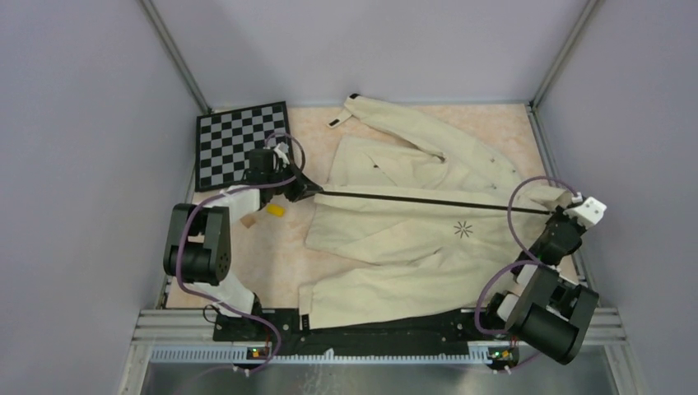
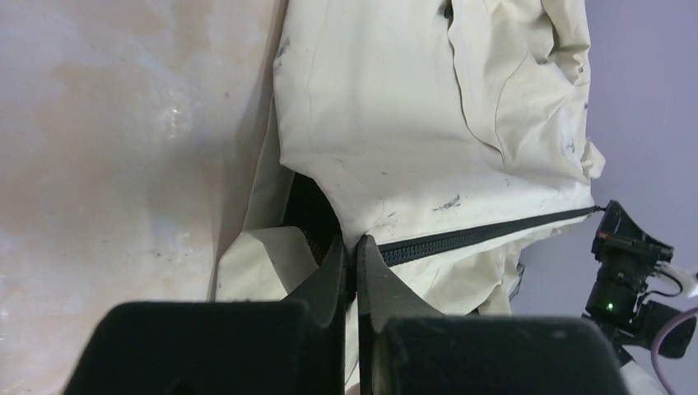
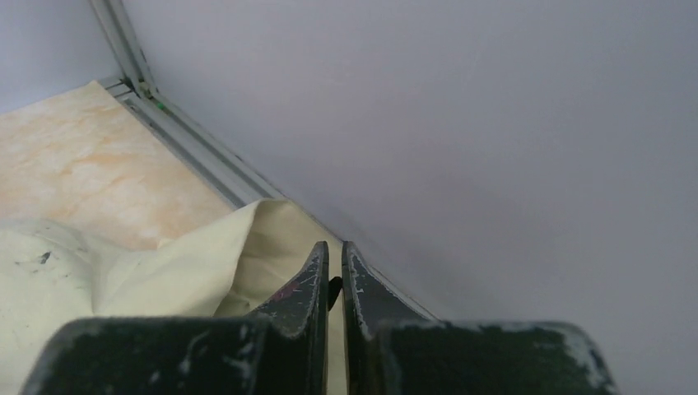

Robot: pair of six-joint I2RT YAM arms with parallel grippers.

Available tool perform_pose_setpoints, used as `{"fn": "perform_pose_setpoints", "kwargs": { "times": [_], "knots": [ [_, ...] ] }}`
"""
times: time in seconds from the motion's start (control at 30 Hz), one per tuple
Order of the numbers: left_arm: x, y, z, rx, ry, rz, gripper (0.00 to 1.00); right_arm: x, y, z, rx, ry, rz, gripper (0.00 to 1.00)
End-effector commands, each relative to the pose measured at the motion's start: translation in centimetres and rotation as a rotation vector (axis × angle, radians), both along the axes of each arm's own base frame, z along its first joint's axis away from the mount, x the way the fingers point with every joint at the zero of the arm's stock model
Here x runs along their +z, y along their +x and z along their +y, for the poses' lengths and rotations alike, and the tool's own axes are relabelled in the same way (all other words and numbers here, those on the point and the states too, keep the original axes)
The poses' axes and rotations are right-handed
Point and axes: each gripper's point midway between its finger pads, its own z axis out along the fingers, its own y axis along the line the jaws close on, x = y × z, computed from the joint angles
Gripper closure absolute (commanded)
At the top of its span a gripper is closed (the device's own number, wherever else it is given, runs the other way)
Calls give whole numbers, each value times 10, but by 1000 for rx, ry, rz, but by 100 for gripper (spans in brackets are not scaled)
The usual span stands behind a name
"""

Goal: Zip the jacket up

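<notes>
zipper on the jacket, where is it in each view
top external: zipper crosses the jacket mid-frame, taut between left end effector and right end effector.
left wrist: zipper runs from the fingertips at lower centre to the right edge.
right wrist: not clearly in it; only jacket cloth shows.
shared landmark: the cream jacket on the tan table.

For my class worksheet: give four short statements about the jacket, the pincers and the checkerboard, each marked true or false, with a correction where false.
1. The zipper of the jacket is stretched straight between the left pincer and the right pincer. True.
2. The checkerboard lies by the right arm. False: it lies far left, beside the left arm.
3. The left pincer gapes wide open. False: its fingers are closed at the zipper's end.
4. The starburst mark lies on the zipper's near side. True.
</notes>
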Motion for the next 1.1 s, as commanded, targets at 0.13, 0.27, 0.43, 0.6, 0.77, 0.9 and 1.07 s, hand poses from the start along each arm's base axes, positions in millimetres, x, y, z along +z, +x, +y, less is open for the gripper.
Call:
{"fn": "perform_pose_setpoints", "kwargs": {
  "times": [0.13,0.27,0.43,0.6,0.77,0.9,1.07],
  "knots": [
    [-5,34,29,69,212,-105,100,44,-15,-58,-186,-45,-100,100],
    [-11,24,12,29,173,-68,78,43,-5,-69,-256,199,-135,12],
    [11,24,8,4,230,-126,40,73,56,-2,-13,321,-102,9],
    [33,15,1,-65,342,-177,17,111,112,115,322,469,-57,8],
    [77,4,11,-82,422,-302,10,155,131,232,774,619,71,7],
    [143,-17,4,-156,401,-515,6,203,111,256,893,608,0,7],
    [239,-50,-3,-200,352,-808,1,285,70,255,944,505,-168,6]
  ]
}}
